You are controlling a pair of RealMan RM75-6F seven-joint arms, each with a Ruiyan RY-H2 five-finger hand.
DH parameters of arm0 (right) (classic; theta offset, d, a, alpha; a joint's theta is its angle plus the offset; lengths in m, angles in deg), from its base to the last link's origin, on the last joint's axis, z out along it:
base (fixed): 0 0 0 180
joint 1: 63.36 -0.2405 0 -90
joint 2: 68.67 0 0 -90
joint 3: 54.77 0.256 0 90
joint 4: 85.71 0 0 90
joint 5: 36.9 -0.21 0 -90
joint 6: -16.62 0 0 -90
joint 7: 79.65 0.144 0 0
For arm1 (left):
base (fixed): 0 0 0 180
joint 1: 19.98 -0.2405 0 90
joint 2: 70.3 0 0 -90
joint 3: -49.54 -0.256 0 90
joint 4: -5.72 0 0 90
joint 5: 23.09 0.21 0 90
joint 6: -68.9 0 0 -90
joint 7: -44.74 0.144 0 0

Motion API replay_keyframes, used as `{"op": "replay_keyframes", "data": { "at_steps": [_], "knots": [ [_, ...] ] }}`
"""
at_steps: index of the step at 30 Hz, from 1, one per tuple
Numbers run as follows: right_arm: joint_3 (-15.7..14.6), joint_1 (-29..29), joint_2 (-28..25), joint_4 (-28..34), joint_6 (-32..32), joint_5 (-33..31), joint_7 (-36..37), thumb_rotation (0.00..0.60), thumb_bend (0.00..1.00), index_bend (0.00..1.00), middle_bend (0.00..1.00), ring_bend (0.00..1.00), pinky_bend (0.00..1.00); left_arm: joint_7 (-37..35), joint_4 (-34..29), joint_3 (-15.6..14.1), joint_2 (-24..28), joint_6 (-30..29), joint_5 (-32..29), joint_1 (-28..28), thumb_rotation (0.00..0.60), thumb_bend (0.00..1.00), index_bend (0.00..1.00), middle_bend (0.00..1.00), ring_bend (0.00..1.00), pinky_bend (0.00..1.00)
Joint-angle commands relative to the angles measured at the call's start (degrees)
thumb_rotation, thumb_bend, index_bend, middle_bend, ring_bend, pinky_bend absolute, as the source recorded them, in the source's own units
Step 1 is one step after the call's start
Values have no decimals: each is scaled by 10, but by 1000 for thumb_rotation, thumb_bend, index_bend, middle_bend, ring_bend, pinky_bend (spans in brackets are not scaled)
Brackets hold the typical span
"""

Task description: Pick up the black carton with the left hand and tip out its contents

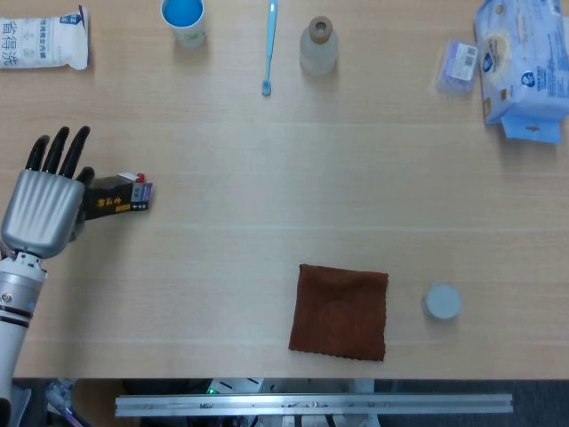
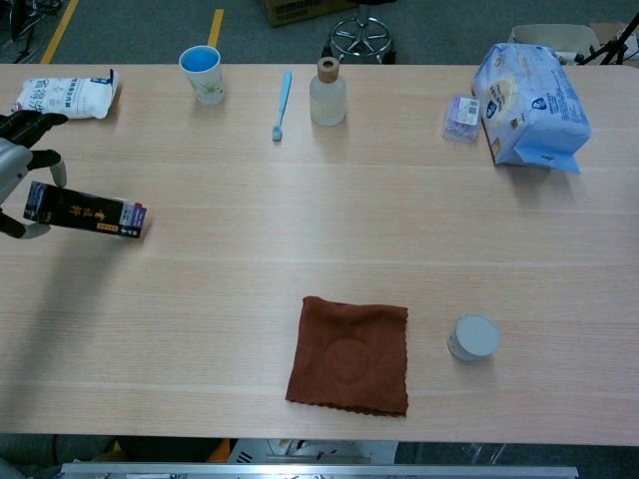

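1. Nearest lay a square brown cloth (image 1: pixel 340 310), soft, beside a small round grey tin (image 1: pixel 441 302).
2. The left hand (image 1: pixel 43 211) pinched one end of the black carton (image 1: pixel 116 195), a long box with gold print, at the wooden table's (image 1: pixel 293 178) left edge; its far end tilted down.
3. Farthest stood a blue cup (image 1: pixel 183 18).

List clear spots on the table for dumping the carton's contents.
Widest bare patch: mid-table, between the far row (blue cup, toothbrush, bottle) and the brown cloth. Also bare: near-left, below the black carton held by the left hand. Crowded: far-right by the blue bag.
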Motion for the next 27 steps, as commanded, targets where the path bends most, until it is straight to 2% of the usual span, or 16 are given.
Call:
{"op": "replay_keyframes", "data": {
  "at_steps": [1,12,17,22,27],
  "knots": [
    [0,0,0,0,0,0,-1,600,207,137,217,129,229,24,-6,-1,11,-5,13,6,600,141,570,46,7,128],
    [0,0,0,-1,1,-1,1,600,207,137,216,129,229,105,-22,2,43,-25,66,24,600,141,572,58,7,128],
    [-1,1,1,-3,-1,1,4,600,207,137,217,129,229,129,-35,6,58,-29,70,26,600,141,572,60,8,128],
    [-1,1,2,-3,0,0,4,600,207,137,216,129,229,121,-36,7,59,-30,61,21,600,141,572,61,8,128],
    [0,1,2,-2,0,0,1,600,207,137,216,129,229,66,-56,14,57,-14,3,9,600,141,571,62,8,129]
  ]
}}
